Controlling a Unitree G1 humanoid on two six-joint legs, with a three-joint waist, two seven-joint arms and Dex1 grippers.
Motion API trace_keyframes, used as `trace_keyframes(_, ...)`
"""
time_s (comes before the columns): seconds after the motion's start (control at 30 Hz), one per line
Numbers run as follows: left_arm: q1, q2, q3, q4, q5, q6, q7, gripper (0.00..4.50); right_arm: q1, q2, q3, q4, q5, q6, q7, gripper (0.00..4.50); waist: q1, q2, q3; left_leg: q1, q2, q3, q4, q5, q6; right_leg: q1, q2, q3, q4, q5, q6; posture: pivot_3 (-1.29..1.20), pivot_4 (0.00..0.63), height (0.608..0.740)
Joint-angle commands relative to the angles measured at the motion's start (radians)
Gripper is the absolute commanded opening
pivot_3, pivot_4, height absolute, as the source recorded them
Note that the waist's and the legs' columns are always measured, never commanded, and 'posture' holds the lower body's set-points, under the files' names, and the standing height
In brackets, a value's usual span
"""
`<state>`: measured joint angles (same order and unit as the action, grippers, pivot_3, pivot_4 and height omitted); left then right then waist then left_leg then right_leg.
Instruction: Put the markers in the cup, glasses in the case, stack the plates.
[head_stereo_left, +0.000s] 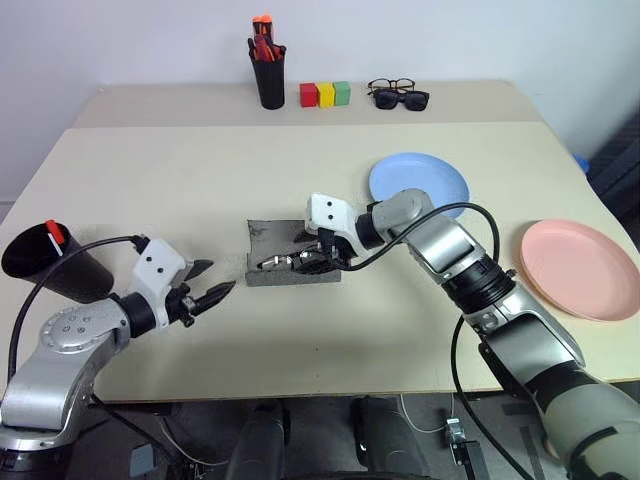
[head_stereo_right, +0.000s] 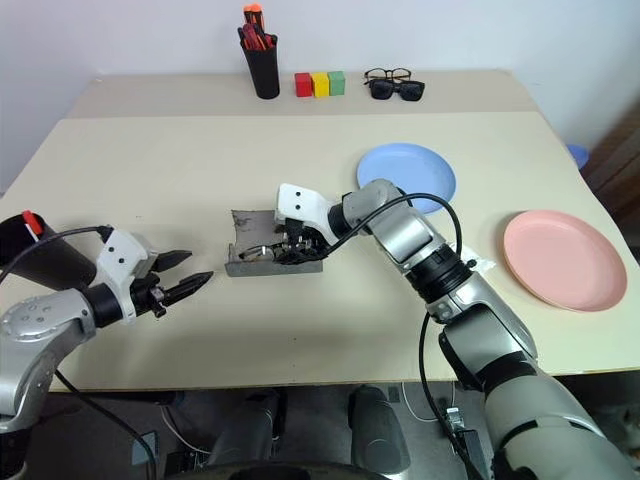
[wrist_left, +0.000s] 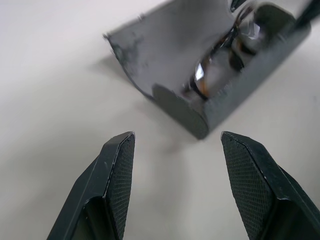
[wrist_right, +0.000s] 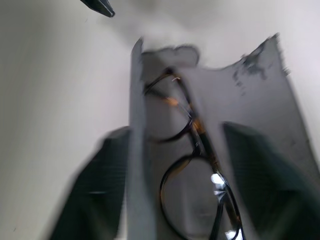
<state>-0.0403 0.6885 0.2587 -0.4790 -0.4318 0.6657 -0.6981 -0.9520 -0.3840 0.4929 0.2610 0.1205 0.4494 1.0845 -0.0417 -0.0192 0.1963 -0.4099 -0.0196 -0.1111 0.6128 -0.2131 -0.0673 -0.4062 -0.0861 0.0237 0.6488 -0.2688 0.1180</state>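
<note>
At centre frame the right hand (head_stereo_left: 318, 258) stands half-wide over the glasses (wrist_right: 192, 165) in the open case (head_stereo_left: 262, 238); lifting away could snag them; left hand (head_stereo_left: 212, 283) half-wide, empty

The case (head_stereo_left: 290, 253) lies open at mid-frame on the table (head_stereo_left: 200, 170), the glasses (head_stereo_left: 290, 262) in it. The cup (head_stereo_left: 45, 262) sits at far left, a marker (head_stereo_left: 55, 238) in it. One plate (head_stereo_left: 440, 178) lies right of centre, another plate (head_stereo_left: 580, 268) at far right.
</note>
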Motion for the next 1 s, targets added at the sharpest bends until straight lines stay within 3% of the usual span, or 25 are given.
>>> trace_keyframes(0.03, -0.129, -0.027, -0.013, 0.049, -0.024, 0.005, 0.039, 2.00, -0.017, -0.007, -0.089, -0.065, 0.001, 0.004, -0.046, 3.52, 0.004, 0.000, 0.000, 0.000, 0.000, 0.000, 0.000, 0.000, 0.000, 0.001, 0.000, 0.000, 0.000, 0.000, 0.000, 0.00, 0.150, 0.740)
trace_keyframes(0.17, -0.375, -0.086, -0.171, 0.227, 0.104, 0.016, 0.146, 0.04, 0.061, -0.060, -0.151, -0.226, 0.031, 0.054, -0.057, 3.52, 0.021, -0.001, -0.001, 0.000, -0.001, -0.001, 0.001, 0.000, 0.000, 0.002, -0.001, -0.001, 0.000, 0.000, 0.001, 0.00, 0.150, 0.740)
trace_keyframes(0.3, -0.716, -0.246, -0.232, 0.583, 0.121, 0.131, 0.225, 0.04, 0.229, -0.143, -0.235, -0.494, 0.077, 0.130, -0.087, 3.52, 0.041, -0.002, 0.000, -0.002, -0.002, -0.003, 0.002, 0.000, 0.000, 0.003, -0.001, -0.004, -0.001, 0.000, 0.002, 0.00, 0.150, 0.740)
trace_keyframes(0.47, -0.978, -0.296, -0.321, 0.975, 0.190, 0.127, 0.142, 0.04, 0.410, -0.187, -0.346, -0.749, 0.107, 0.327, -0.223, 3.52, 0.016, -0.002, 0.000, -0.003, -0.002, -0.002, 0.002, 0.000, 0.000, 0.000, -0.001, -0.002, -0.001, 0.000, 0.002, 0.00, 0.150, 0.740)
trace_keyframes(0.6, -1.061, -0.305, -0.406, 1.166, 0.253, 0.108, 0.040, 0.04, 0.513, -0.190, -0.400, -0.870, 0.125, 0.429, -0.312, 3.52, -0.003, -0.002, 0.000, -0.002, -0.001, -0.002, 0.001, 0.000, 0.000, 0.000, 0.000, -0.002, 0.000, -0.001, 0.002, 0.00, 0.150, 0.740)
trace_keyframes(0.8, -1.092, -0.293, -0.469, 1.219, 0.275, 0.150, -0.126, 0.04, 0.545, -0.181, -0.432, -0.908, 0.143, 0.479, -0.394, 3.52, 0.000, -0.002, 0.000, -0.002, -0.001, -0.001, 0.001, 0.000, 0.000, 0.000, 0.000, -0.002, 0.000, 0.000, 0.002, 0.00, 0.150, 0.740)
trace_keyframes(0.9, -1.063, -0.275, -0.454, 1.143, 0.254, 0.183, -0.170, 0.04, 0.524, -0.178, -0.437, -0.888, 0.158, 0.479, -0.414, 3.52, 0.000, -0.002, 0.000, -0.002, -0.001, -0.001, 0.002, 0.000, 0.000, 0.000, -0.001, -0.002, 0.000, 0.000, 0.002, 0.00, 0.150, 0.740)
trace_keyframes(1.0, -0.982, -0.220, -0.453, 0.941, 0.226, 0.245, -0.214, 0.04, 0.510, -0.189, -0.432, -0.847, 0.153, 0.462, -0.424, 3.52, -0.005, -0.002, 0.000, -0.002, -0.001, -0.001, 0.001, 0.000, 0.000, 0.000, -0.001, -0.001, 0.000, -0.001, 0.002, 0.00, 0.150, 0.740)
